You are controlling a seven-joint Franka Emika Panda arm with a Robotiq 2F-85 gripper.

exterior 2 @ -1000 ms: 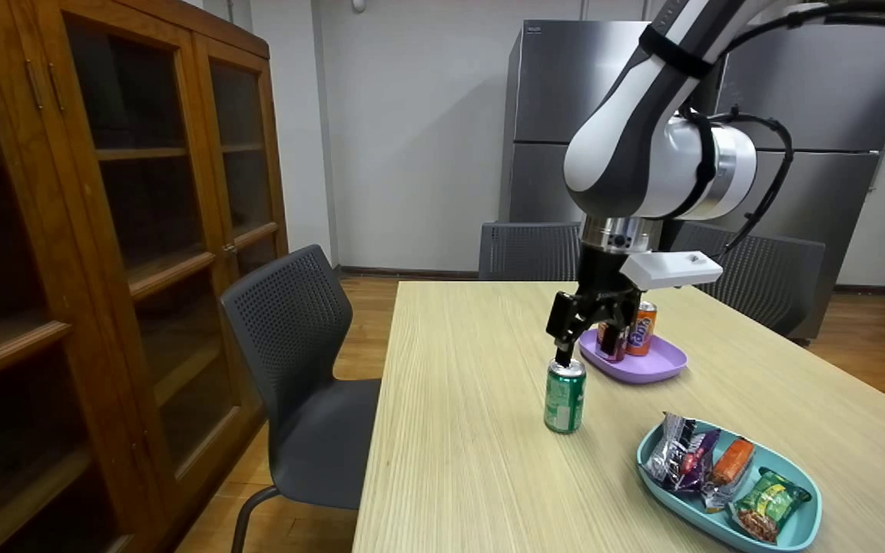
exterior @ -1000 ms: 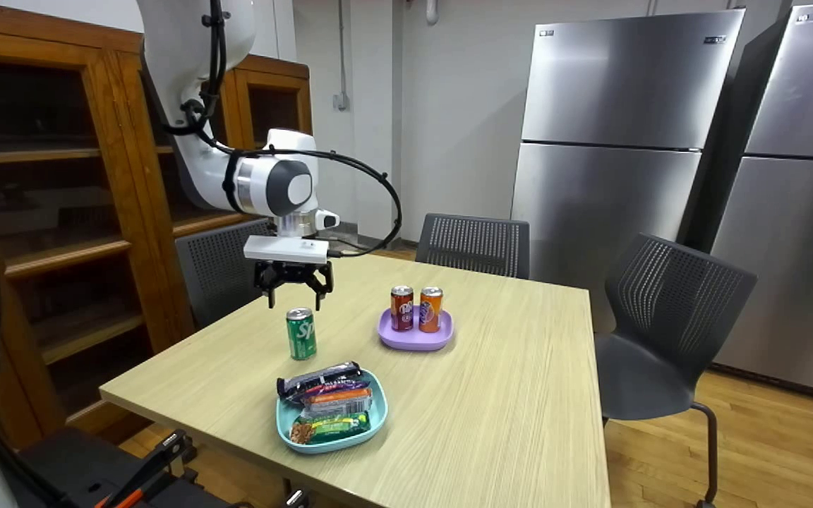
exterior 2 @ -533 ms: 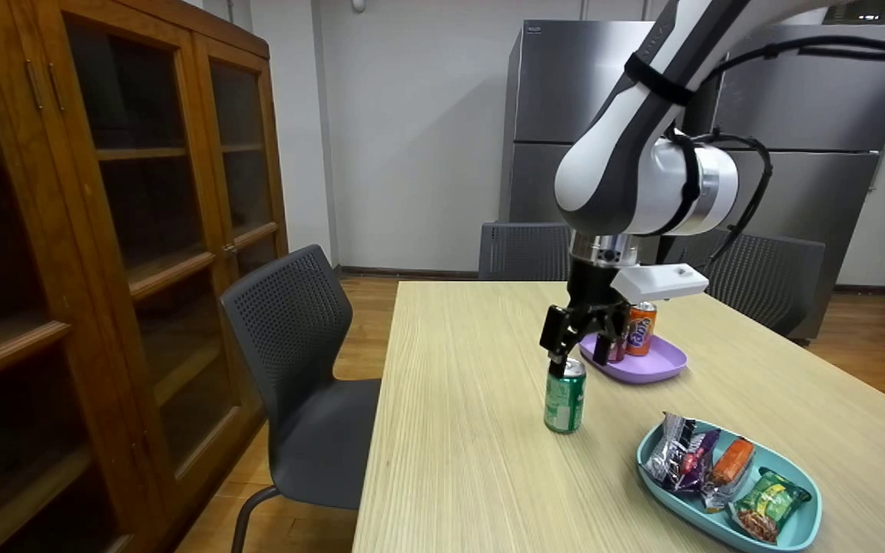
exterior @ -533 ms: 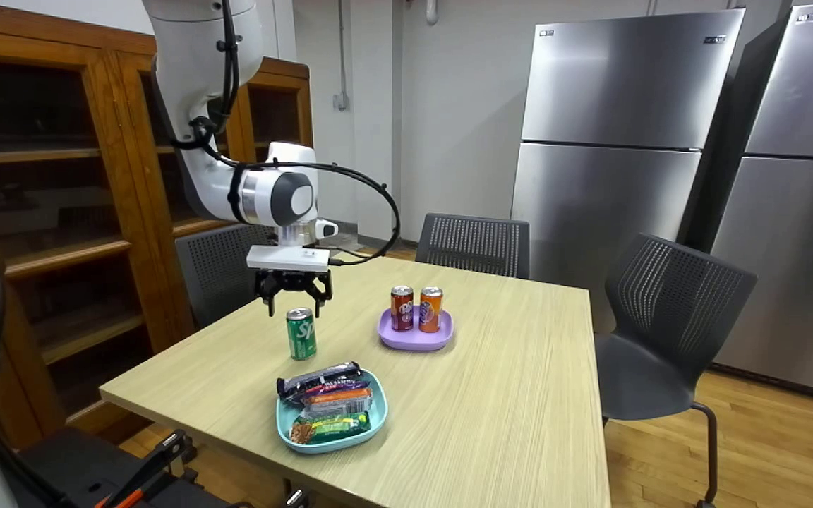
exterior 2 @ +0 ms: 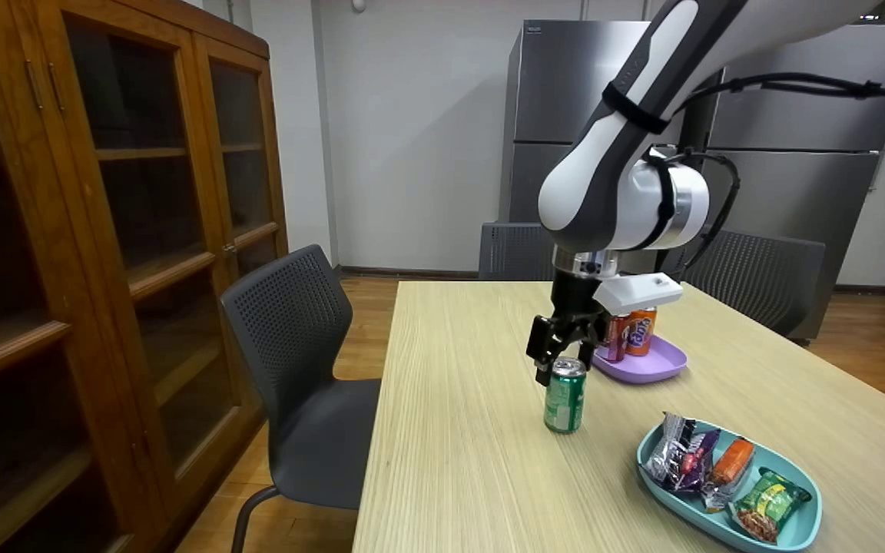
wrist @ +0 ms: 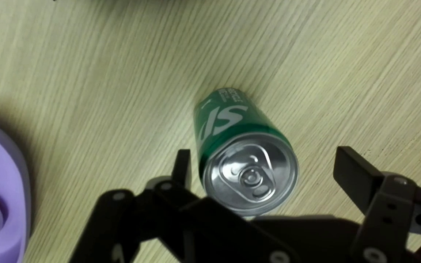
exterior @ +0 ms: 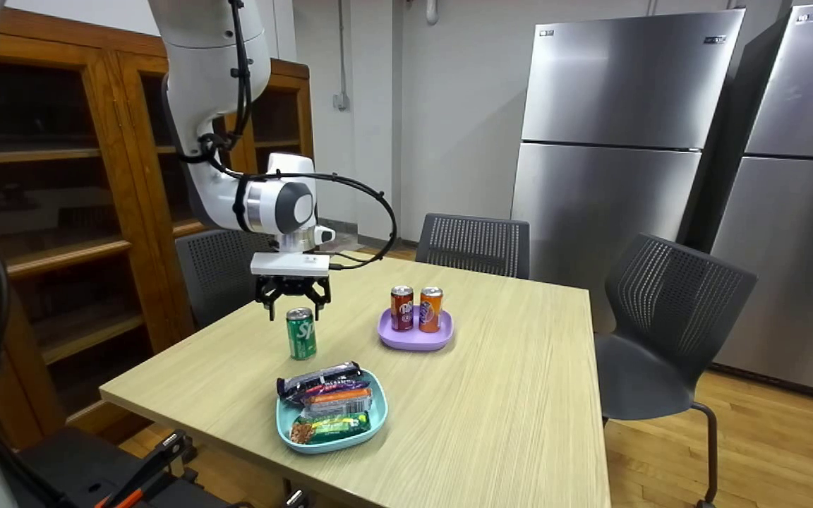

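Note:
My gripper is open and empty, pointing down just above and around the top of a green soda can. The can stands upright on the table in both exterior views. In the wrist view the can shows its silver lid between the two black fingertips. The lid lies nearer the left finger, with a wider gap to the right finger. Neither finger visibly touches the can. In an exterior view the fingertips are around the height of the can's top.
A purple tray holds a dark red can and an orange can. Its edge shows in the wrist view. A light blue tray holds several wrapped snack bars. Chairs surround the wooden table.
The arm has come down, bringing the open gripper from above the green can to the level of its top. The cans and trays have not moved.

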